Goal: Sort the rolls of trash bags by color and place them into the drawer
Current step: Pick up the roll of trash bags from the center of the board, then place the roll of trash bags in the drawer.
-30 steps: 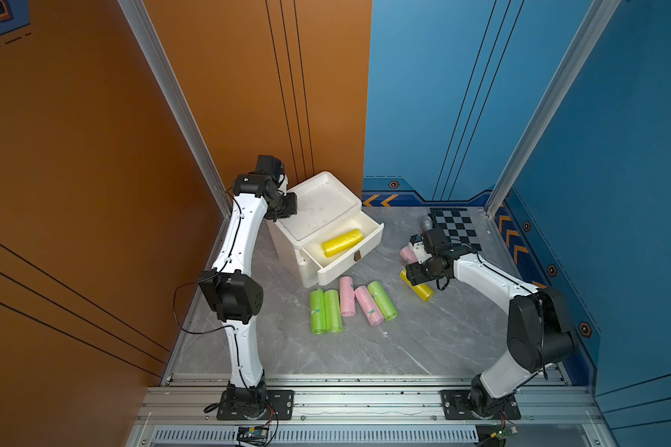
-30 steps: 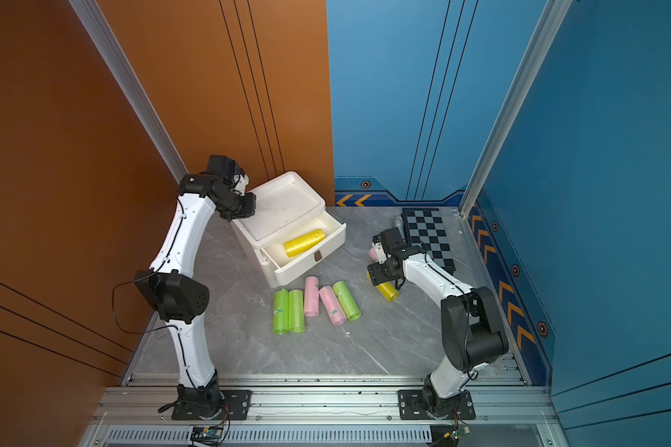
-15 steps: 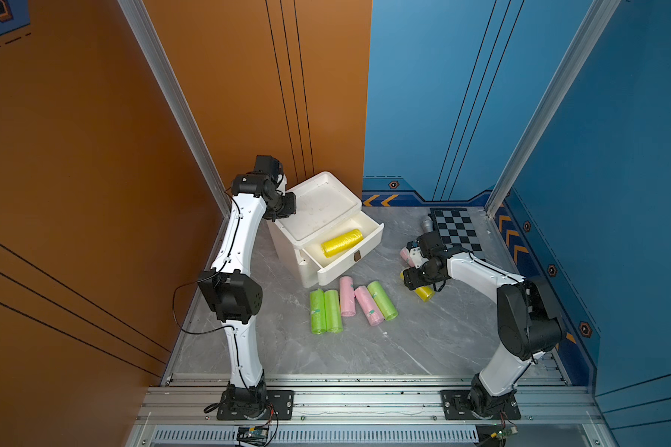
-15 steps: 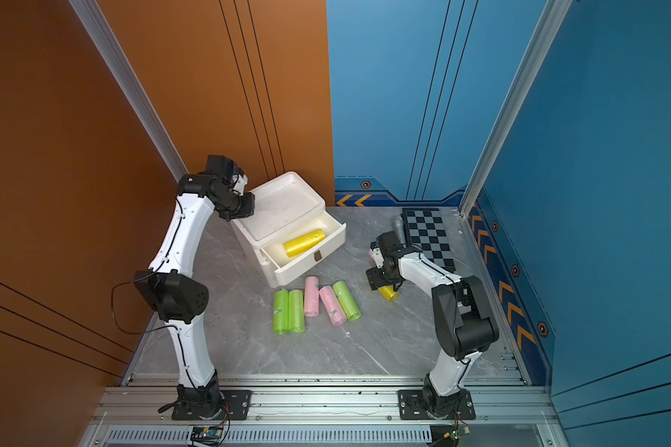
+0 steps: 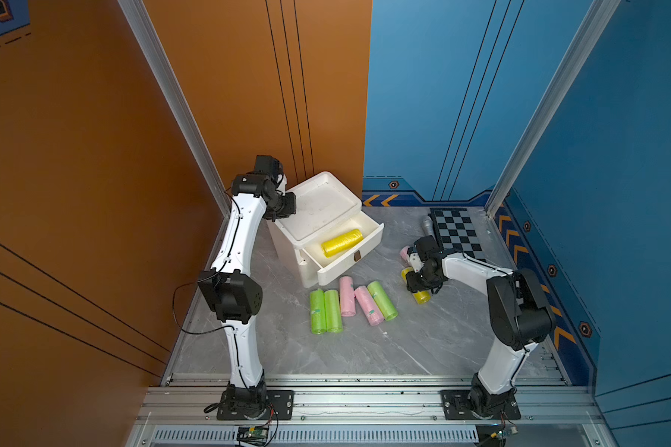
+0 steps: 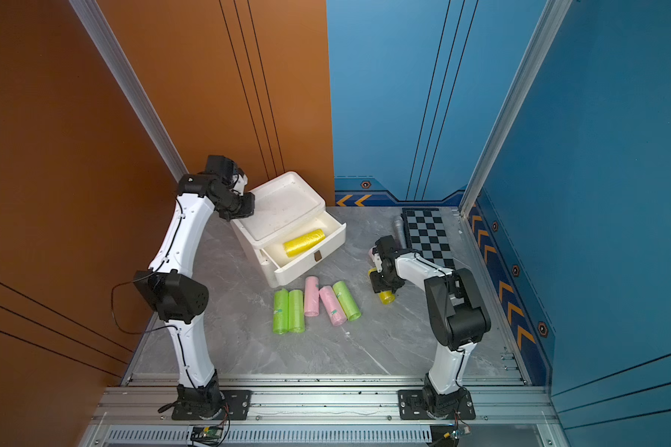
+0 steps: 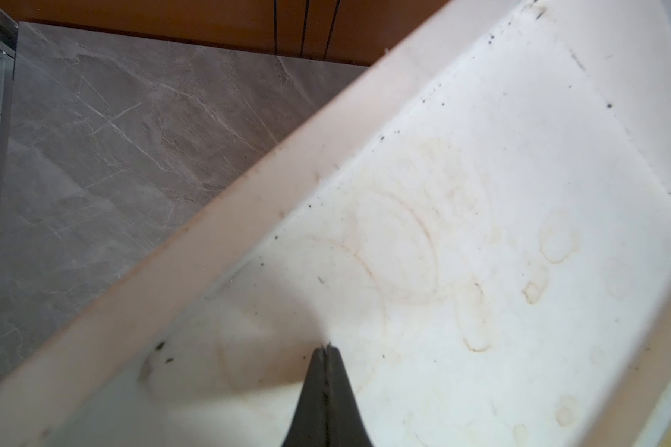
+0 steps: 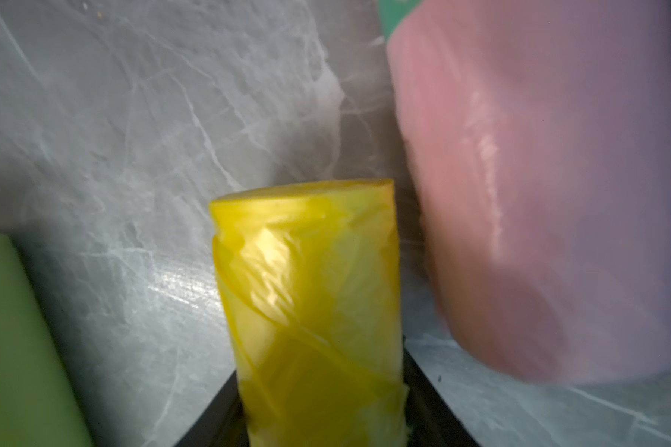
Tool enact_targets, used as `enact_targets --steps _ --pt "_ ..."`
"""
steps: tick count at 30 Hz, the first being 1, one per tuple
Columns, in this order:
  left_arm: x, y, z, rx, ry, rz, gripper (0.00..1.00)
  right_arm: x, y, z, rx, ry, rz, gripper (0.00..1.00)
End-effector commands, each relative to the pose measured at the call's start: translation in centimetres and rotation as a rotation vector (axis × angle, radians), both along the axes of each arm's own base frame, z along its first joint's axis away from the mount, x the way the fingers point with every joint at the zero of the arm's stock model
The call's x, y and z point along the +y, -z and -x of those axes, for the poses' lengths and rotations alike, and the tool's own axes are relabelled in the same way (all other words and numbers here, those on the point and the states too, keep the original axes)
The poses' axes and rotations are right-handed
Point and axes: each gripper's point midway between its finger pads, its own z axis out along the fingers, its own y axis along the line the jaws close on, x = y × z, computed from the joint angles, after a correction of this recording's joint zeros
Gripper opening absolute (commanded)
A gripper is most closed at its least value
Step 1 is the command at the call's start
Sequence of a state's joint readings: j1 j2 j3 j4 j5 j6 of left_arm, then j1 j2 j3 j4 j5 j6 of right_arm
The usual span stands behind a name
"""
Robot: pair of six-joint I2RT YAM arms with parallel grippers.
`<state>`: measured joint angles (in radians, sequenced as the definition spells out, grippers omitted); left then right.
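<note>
- Lifting toward the drawer calls for a firm, mid-length squeeze on the yellow roll; glossy film may slip.
- It lies toward the right edge of the table, between the jaws of the right gripper; pinched or not, I cannot tell.
- Jaws of the left gripper: pressed together, empty.

Bare floor stretches before five bunched rolls; the drawer has room beside its yellow roll. A pink roll crowds the right gripper, clamped on a second yellow roll.
</note>
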<state>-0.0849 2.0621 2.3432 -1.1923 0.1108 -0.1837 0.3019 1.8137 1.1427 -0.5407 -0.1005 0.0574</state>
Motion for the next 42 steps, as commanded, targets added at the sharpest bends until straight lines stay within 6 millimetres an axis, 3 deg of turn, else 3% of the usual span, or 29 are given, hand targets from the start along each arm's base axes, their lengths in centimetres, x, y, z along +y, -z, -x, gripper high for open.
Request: enact_targets --steps 1,5,8,13,15,18,24,29,31,36,42 --pt "0.8 4.3 1.9 0.171 -0.006 -0.019 0.0 0.3 -0.7 1.1 0.004 0.053 -0.007 0.49" --pt "0.9 4.2 1.9 0.168 -0.004 -0.019 0.0 1.7 -5.3 1.1 -0.072 0.15 -0.12 0.47" --pt "1.1 4.3 2.0 0.173 -0.008 -0.016 0.0 3.4 -10.8 1.1 -0.159 0.29 -0.293 0.44" --pt "0.9 4.2 2.2 0.176 -0.008 -0.008 0.0 8.7 -21.1 1.4 -0.307 0.497 -0.772 0.43" --pt "0.7 4.0 2.2 0.171 -0.008 -0.007 0.0 10.7 -24.2 1.5 -0.339 0.546 -0.944 0.41" --pt "0.6 3.7 2.4 0.167 -0.01 -0.003 0.0 13.2 -27.0 1.3 -0.323 0.609 -1.122 0.38" --pt "0.3 3.2 2.5 0.156 -0.007 0.001 0.0 17.7 -30.4 -0.4 -0.28 0.656 -1.33 0.4" --pt "0.1 3.2 2.6 0.156 -0.008 -0.002 0.0 19.7 -31.3 -2.5 -0.276 0.682 -1.385 0.4" --pt "0.1 3.3 2.7 0.158 -0.007 -0.005 0.0 21.3 -31.6 -2.0 -0.27 0.651 -1.383 0.39" --pt "-0.2 3.6 2.6 0.159 -0.004 0.007 0.0 22.0 -31.1 -2.7 -0.271 0.663 -1.367 0.39" --pt "-0.4 3.4 2.6 0.152 -0.002 0.012 0.0 21.7 -28.9 -2.8 -0.267 0.705 -1.32 0.41"
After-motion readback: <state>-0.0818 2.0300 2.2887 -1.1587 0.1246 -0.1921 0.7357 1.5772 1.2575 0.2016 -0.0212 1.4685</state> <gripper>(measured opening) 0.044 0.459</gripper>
